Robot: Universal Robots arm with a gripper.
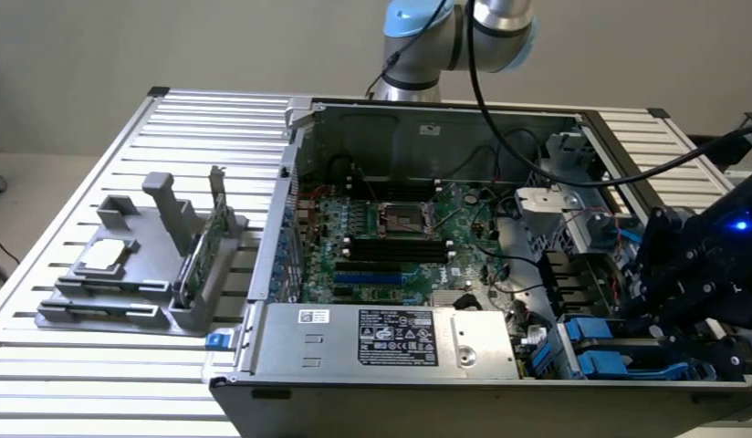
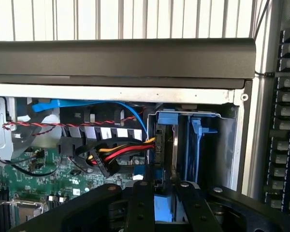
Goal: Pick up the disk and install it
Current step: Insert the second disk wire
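The gripper, its fingers slightly parted astride the blue-framed disk, stood at the drive bay at the exterior view's lower right; seating appeared underway, and whether it gripped was unclear.

This looks like a robotics lab or a test workshop for computer assembly. An open desktop computer case with its motherboard visible lies on a table of ribbed aluminium profiles. A grey fixture with parts stands beside the case. A robot arm is mounted behind it, in front of a plain wall.
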